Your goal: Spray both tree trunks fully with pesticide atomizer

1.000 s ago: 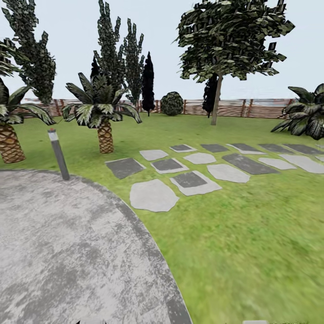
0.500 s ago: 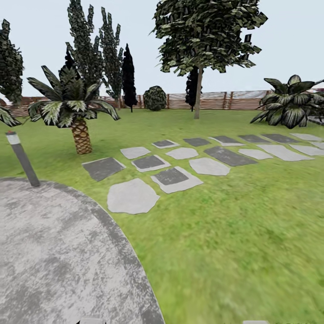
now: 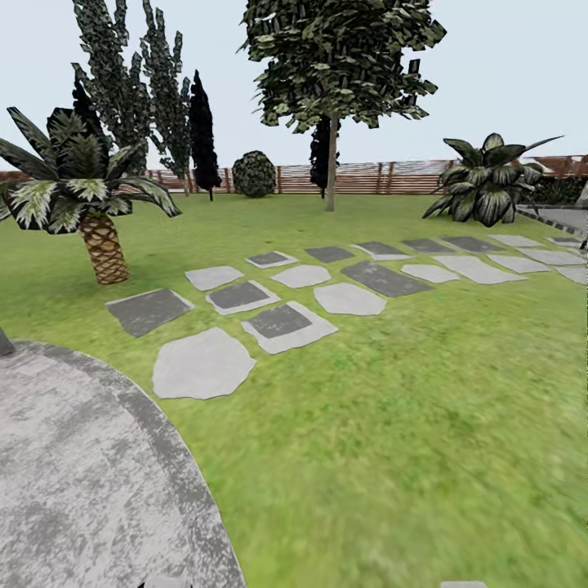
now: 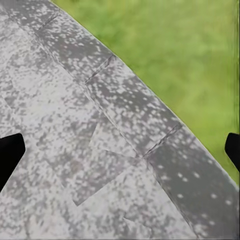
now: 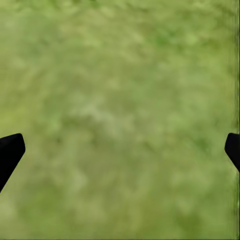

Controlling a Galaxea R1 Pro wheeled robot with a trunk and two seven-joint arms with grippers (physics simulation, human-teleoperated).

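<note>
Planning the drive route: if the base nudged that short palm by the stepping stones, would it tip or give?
The short palm probably would not tip: its thick scaly trunk rises straight from the grass. The drooping fronds look likelier to bend than the trunk.

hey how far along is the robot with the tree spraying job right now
Nothing looks done yet. In hand: nothing; the left gripper hangs open over the stone patio, the right gripper open over grass, both empty. The head view looks across the lawn and stepping stones toward the fence. Left: finding and picking up the atomizer, then spraying both trunks.
</note>
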